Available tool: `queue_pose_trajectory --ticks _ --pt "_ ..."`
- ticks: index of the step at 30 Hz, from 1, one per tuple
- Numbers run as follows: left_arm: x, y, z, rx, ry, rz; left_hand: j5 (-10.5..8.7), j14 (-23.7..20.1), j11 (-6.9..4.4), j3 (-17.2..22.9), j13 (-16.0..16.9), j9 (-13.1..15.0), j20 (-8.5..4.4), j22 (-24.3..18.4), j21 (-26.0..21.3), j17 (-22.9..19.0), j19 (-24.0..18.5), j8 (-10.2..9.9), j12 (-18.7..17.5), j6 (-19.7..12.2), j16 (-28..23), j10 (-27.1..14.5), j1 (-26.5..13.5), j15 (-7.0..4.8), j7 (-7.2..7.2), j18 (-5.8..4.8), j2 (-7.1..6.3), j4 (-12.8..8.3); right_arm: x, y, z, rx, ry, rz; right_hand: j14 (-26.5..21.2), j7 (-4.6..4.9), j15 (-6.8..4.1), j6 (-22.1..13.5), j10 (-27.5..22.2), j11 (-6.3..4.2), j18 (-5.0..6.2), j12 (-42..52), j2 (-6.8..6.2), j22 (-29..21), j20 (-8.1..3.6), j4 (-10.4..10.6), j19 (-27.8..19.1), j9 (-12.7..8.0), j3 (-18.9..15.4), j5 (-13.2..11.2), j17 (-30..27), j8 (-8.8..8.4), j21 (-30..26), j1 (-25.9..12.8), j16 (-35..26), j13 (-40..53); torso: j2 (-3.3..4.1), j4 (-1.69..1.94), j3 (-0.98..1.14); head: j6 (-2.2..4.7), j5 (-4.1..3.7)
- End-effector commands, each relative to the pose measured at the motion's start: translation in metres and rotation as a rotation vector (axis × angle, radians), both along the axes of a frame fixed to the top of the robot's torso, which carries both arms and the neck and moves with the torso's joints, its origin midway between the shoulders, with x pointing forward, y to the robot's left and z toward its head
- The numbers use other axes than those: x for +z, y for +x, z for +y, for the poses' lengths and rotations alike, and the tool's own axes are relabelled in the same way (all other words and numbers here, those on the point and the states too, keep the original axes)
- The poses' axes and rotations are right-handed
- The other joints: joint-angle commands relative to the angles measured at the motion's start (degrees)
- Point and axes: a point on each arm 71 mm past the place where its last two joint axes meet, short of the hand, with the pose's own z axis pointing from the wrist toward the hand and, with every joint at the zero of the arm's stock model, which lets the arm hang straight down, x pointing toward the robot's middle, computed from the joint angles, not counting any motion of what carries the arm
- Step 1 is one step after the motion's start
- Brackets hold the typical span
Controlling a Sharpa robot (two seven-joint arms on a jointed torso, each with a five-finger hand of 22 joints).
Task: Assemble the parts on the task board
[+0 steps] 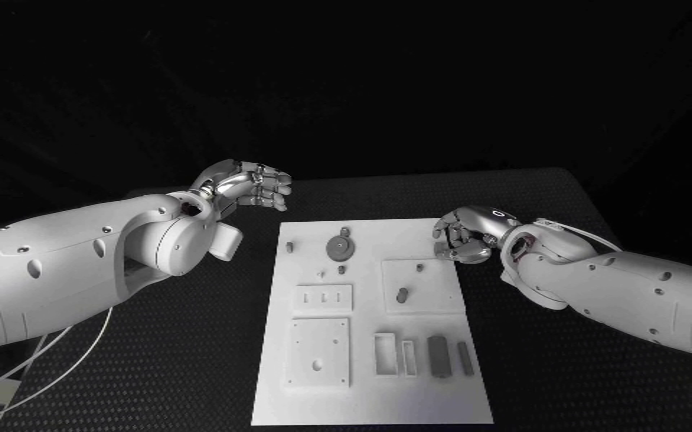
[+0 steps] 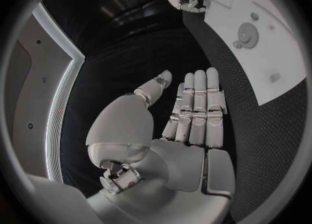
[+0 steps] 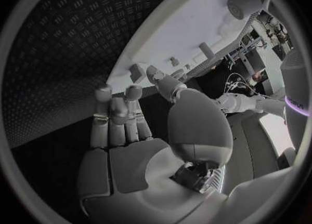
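Head view: the board (image 1: 372, 352), a white plate with its long axis running away from the robot, lies mid-table between the arms. Nearest the robot, two grey bars (image 1: 437, 352) and two white open frames lie side by side, long axes along the board's length, beside a square inset plate (image 1: 319, 351). Farther up sit a slotted block (image 1: 325, 297) and a raised square (image 1: 415, 284) carrying two small grey pieces. Farther still, a grey gear (image 1: 338, 245) lies flat near the far end. The right hand (image 1: 464, 235) hovers at the board's far right edge, fingers curled loosely and grasping nothing, as far as the view shows; it is the nearer hand to the parts, which lie toward the board's middle from it. The left hand (image 1: 248, 185) hangs off the far left corner, apart from the board, fingers straight and together, holding nothing.
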Motion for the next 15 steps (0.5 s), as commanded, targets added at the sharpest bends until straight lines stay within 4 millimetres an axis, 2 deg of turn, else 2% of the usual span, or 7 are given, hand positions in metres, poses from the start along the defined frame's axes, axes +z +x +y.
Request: queue_pose_trajectory --ticks 1,3,12,15 --pt "0.0015 -0.0005 -0.0022 -0.02 -0.005 -0.011 -0.15 0.47 0.11 -0.17 0.06 -0.09 -0.37 0.07 -0.29 0.11 0.15 0.16 -0.23 0.25 -0.29 0.28 -0.42 0.09 -0.03 0.96 0.19 0.22 -0.0005 0.0004 -0.0008 -0.002 -0.018 -0.011 0.05 0.83 -0.52 1.98 0.12 -0.76 0.74 0.26 0.48 1.01 -0.28 0.12 0.06 0.18 -0.18 0.19 0.07 0.54 0.02 0.25 0.22 -0.01 0.03 0.0 -0.02 -0.32 0.0" --pt "0.0015 -0.0004 -0.0017 -0.018 -0.005 -0.011 -0.16 0.47 0.11 -0.17 0.06 -0.09 -0.37 0.07 -0.29 0.12 0.15 0.16 -0.24 0.26 -0.3 0.28 -0.42 0.09 -0.03 0.96 0.19 0.22 -0.0011 0.0007 -0.0015 -0.002 -0.025 -0.011 0.07 0.73 -0.62 2.24 0.14 -0.87 0.74 0.26 0.72 1.0 -0.3 0.14 0.08 0.27 -0.2 0.19 0.05 0.7 0.03 0.26 0.21 -0.04 -0.02 -0.02 -0.01 -0.17 -0.08" --pt "0.0014 -0.0004 -0.0009 -0.018 -0.004 -0.009 -0.15 0.49 0.11 -0.18 0.08 -0.09 -0.37 0.09 -0.31 0.16 0.16 0.17 -0.26 0.27 -0.34 0.29 -0.43 0.09 -0.04 0.96 0.22 0.22 -0.0036 0.0019 -0.0041 -0.008 -0.032 -0.008 0.26 -0.05 -1.29 4.1 0.48 -1.6 0.74 0.28 1.69 1.0 -0.42 -0.07 0.16 0.97 -0.37 0.19 0.01 1.86 0.15 0.39 0.25 -0.26 -0.02 -0.01 0.07 -0.59 -0.23" --pt "0.0014 -0.0003 -0.001 -0.019 -0.004 -0.009 -0.16 0.49 0.11 -0.18 0.08 -0.09 -0.37 0.09 -0.31 0.18 0.16 0.17 -0.26 0.27 -0.36 0.29 -0.44 0.09 -0.04 0.96 0.23 0.23 -0.0042 0.0018 -0.0024 -0.004 -0.032 -0.008 0.29 -0.14 -1.38 4.32 0.53 -1.69 0.74 0.27 1.84 1.0 -0.43 -0.11 0.17 1.07 -0.42 0.19 0.0 1.99 0.16 0.36 0.25 -0.31 -0.03 -0.02 0.08 -0.52 -0.31"
